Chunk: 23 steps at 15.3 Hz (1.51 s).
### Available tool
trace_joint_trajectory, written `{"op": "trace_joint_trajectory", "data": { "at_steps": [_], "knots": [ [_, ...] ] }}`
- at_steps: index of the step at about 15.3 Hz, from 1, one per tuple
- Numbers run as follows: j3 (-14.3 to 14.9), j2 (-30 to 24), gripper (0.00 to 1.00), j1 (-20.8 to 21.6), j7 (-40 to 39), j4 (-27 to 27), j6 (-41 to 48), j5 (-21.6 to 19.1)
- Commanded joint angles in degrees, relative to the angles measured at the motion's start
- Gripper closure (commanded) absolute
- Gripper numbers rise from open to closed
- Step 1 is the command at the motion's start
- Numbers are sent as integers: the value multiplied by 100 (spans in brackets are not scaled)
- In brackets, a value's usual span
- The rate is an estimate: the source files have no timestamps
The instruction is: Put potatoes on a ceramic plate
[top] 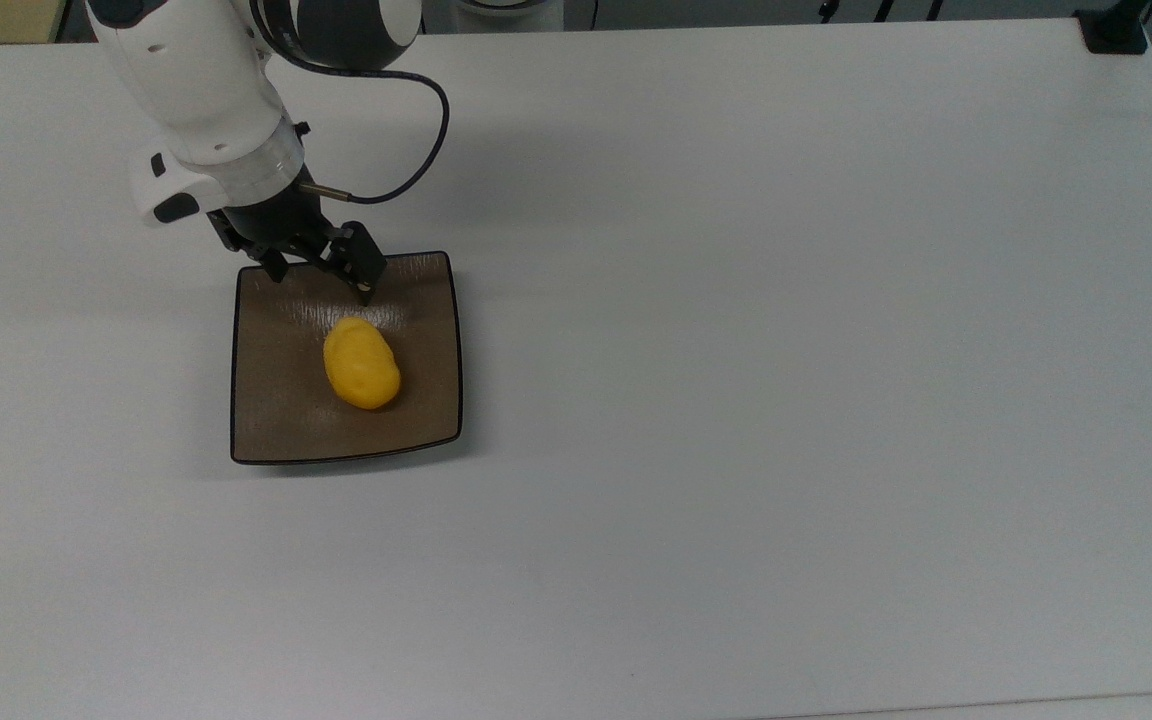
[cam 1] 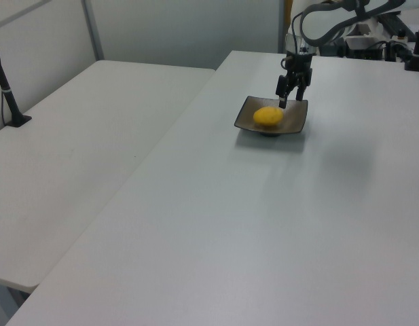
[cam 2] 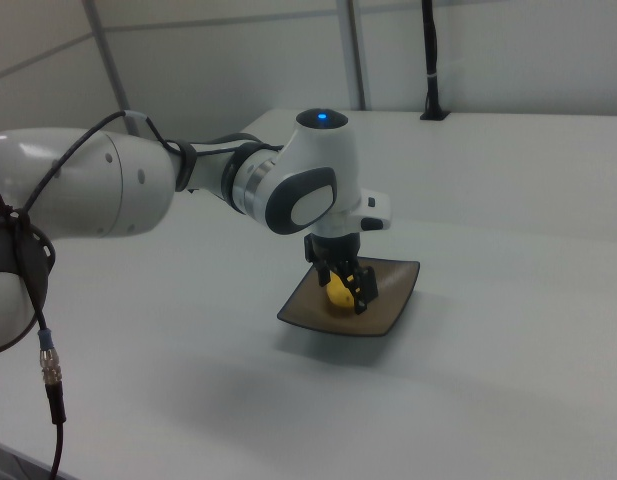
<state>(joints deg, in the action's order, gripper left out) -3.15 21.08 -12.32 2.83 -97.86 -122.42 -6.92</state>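
Observation:
The yellow potato (top: 362,363) lies on its side near the middle of the square brown ceramic plate (top: 266,430), free of the gripper. My gripper (top: 321,282) hangs over the plate's far edge, just above and behind the potato, with its black fingers spread open and nothing between them. The left view shows the potato (cam 1: 267,117) resting in the plate (cam 1: 295,123) with the gripper (cam 1: 288,99) right beside it. Seen from the right view, the gripper (cam 2: 345,284) stands partly in front of the potato (cam 2: 337,295) on the plate (cam 2: 395,302).
The plate sits on a wide white table (top: 786,350). A black clamp base (top: 1116,30) is at the top view's upper right corner. A second white table (cam 1: 73,136) with a black post (cam 1: 5,88) adjoins on the left view's left. A cable (top: 416,150) loops from the wrist.

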Motion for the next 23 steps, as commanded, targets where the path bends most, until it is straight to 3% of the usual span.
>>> {"op": "trace_joint_trajectory", "data": {
  "at_steps": [1, 5, 10, 14, 23],
  "knots": [
    [-45, -95, 0, -25, 121, 22, 69, -81],
    [-45, -630, 0, 19, 68, -31, 999, 59],
    [16, -1324, 0, 361, 51, -469, 1528, 885],
    [604, -1703, 0, 993, 42, -672, 1563, 921],
    [649, -2275, 0, 1354, -327, -813, 1555, 912]
  ]
}}
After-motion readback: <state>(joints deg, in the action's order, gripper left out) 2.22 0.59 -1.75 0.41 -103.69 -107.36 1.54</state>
